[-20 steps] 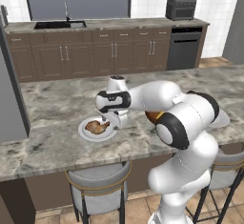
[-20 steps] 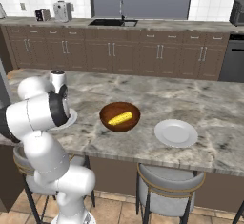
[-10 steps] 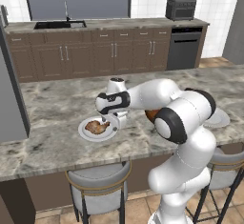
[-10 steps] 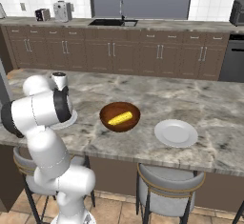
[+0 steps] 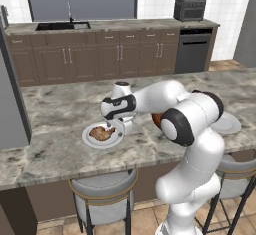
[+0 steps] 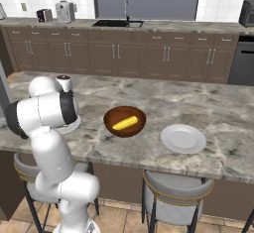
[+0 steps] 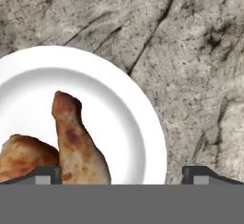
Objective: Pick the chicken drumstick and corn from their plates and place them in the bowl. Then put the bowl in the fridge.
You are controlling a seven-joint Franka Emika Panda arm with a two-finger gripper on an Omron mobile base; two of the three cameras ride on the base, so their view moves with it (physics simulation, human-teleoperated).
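The golden-brown chicken drumstick (image 5: 101, 133) lies on a white plate (image 5: 89, 138) near the island's front edge. My gripper (image 5: 120, 129) hangs open just above that plate's right rim. In the hand view the drumstick (image 7: 78, 144) sits at the lower left on the plate (image 7: 126, 108), and my gripper (image 7: 125, 175) has nothing between its fingertips (image 7: 45, 175). The yellow corn (image 6: 125, 123) lies inside the reddish-brown bowl (image 6: 111, 117). A second plate (image 6: 183, 138) stands bare to the bowl's right. The arm hides most of the bowl (image 5: 156, 120) in the left base view. The grey fridge (image 5: 10, 104) stands at the far left.
Two grey-cushioned stools (image 5: 102, 186) (image 6: 173, 202) stand under the island's front edge. Behind the island runs a dark brown cabinet row with a sink (image 5: 62, 26), a dishwasher (image 5: 192, 51) and a toaster oven (image 5: 189, 9).
The arm's elbow has shifted a little to the left. The jaws have stayed open. The food, plates and bowl have not moved.
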